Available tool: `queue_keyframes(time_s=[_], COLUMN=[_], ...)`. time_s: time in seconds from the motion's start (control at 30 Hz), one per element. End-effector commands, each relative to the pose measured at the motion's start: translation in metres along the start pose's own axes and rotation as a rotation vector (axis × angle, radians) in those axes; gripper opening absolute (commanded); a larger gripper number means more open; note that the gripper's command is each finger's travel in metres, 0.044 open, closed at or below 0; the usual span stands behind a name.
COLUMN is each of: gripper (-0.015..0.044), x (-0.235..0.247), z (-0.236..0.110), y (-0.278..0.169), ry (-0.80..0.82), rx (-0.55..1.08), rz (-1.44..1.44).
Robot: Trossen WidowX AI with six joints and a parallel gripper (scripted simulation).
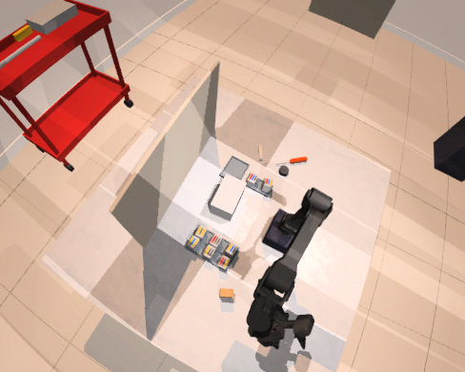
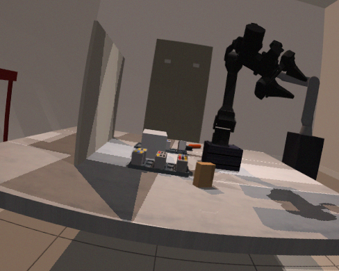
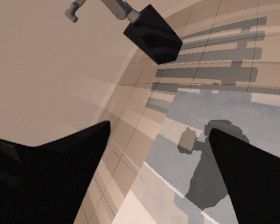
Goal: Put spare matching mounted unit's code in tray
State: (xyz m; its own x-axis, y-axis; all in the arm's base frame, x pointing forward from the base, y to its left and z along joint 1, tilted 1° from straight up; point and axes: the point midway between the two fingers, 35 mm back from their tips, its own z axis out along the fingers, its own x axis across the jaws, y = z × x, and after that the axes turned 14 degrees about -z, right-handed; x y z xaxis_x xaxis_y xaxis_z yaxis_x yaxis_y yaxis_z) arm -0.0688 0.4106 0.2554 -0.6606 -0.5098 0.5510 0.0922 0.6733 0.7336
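Note:
Several light grey units with coloured marks on top, such as one at the near left and one at the near right, stand in a dark rack. Two similar units stand on a smaller dark holder beyond the white box. A flat grey tray lies behind that box and looks empty. Which unit is the mounted one, and any printed code, I cannot tell. My gripper is open and empty, raised high, away from the units and tray.
A white box stands between rack and tray. A tall panel stands along one side. An orange block stands near the rack. A screwdriver, a dark round piece and a small stick lie beyond.

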Motion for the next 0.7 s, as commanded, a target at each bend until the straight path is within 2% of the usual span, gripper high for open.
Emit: queue_keyframes(time_s=[0.0,0.2,0.3,0.53,0.67], gripper=[0.0426,0.044,0.044,0.044,0.044], x=[0.0,-0.001,-0.02,-0.107,-0.153], z=[0.0,-0.001,-0.012,-0.086,-0.142], y=[0.0,0.0,0.002,0.001,-0.015], ry=[0.0,-0.004,-0.063,-0.365,-0.546], rx=[0.0,-0.001,-0.017,-0.081,-0.088], rz=[0.0,0.002,0.025,0.16,0.27])
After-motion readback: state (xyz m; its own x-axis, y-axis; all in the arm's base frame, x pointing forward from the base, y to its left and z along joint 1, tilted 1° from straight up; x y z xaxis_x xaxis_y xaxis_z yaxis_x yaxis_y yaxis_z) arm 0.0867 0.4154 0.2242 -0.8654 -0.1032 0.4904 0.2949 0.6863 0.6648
